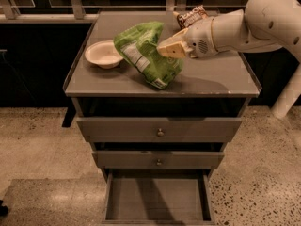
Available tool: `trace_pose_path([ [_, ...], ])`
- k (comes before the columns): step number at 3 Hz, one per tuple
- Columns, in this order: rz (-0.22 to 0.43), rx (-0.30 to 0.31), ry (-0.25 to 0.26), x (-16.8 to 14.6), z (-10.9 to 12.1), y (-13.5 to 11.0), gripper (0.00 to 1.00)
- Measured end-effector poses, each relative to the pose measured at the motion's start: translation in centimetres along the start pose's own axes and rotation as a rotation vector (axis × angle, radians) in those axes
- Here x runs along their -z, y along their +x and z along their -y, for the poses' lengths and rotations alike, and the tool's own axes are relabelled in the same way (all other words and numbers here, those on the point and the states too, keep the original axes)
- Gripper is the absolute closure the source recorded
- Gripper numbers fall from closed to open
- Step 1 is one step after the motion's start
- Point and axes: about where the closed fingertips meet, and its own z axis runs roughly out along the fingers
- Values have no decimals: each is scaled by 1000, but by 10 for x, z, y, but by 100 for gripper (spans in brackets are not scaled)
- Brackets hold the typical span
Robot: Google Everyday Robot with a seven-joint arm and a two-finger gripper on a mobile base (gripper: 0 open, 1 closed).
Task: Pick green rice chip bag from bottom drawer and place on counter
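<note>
So the counter (221, 76) is a flat grey top with a thin pale edge. A shallow white bowl (103, 54) sits on it close to the left edge, about halfway back. A brown-and-cream chip bag (190, 17) lies right up at the back edge, a bit right of the middle. The green rice chip bag (146, 53) is around the centre, tilted, and only its lower end looks to touch the surface toward the front edge. The gripper (164, 50) is opening at its right side, above the counter's middle.
</note>
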Motion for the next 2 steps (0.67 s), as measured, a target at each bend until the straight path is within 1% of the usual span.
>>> trace_pose_path([
  [1, 0, 0, 0, 0, 0, 0, 11],
  [2, 0, 0, 0, 0, 0, 0, 0],
])
